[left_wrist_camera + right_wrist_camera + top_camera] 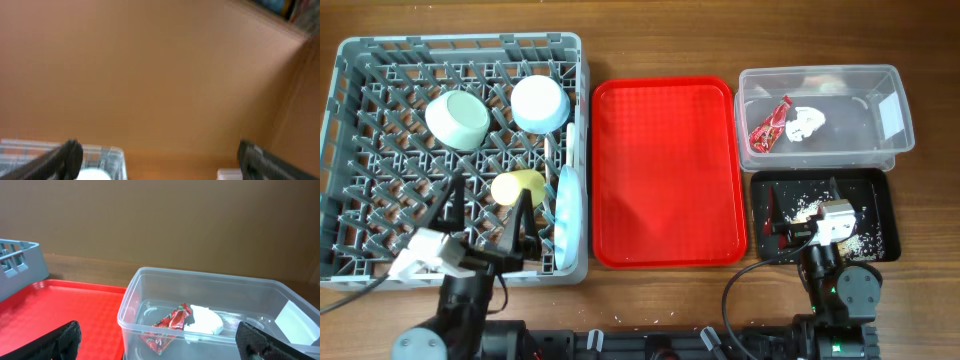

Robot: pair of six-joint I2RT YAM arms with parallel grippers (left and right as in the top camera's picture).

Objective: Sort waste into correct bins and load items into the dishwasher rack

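Note:
The grey dishwasher rack point(350, 150) holds a pale green bowl point(458, 120), a small light blue bowl point(540, 103), a yellow cup point(517, 186) and a light blue plate point(568, 210) on edge. The clear tub point(890, 85) holds the red wrapper point(770, 125) and white tissue point(805, 122); both show in the right wrist view, wrapper point(170, 325) and tissue point(205, 321). The black tray point(880, 185) holds rice scraps point(808, 208). My left gripper point(485, 215) is open over the rack's front. My right gripper point(798, 232) is open and empty over the black tray. Fork and spoon are not visible.
The red tray point(665, 170) lies bare between the rack and the bins; it also shows in the right wrist view point(65, 310). The left wrist view shows a brown wall and a rack corner point(107, 155). Both arm bases stand at the table's front edge.

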